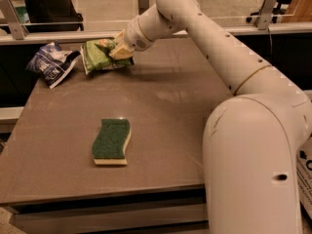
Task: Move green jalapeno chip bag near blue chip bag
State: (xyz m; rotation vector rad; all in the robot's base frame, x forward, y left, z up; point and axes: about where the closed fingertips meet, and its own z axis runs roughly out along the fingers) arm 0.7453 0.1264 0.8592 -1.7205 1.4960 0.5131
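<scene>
The green jalapeno chip bag (pixel 99 55) is a crumpled light green foil bag at the far left of the table. My gripper (pixel 118 49) is opening at the bag's right side. The bag sits low at the table surface; I cannot tell whether it touches it. The blue chip bag (pixel 51 65) is a crumpled dark blue foil bag with white patches. It lies just left of the green bag at the table's far left corner, a small gap between them.
A flat dark green wavy sponge (pixel 111 141) lies on the brown table (pixel 175 111) toward the front. A rail with posts (pixel 265 6) runs behind the far edge. My white arm (pixel 234 67) spans the right side of the table.
</scene>
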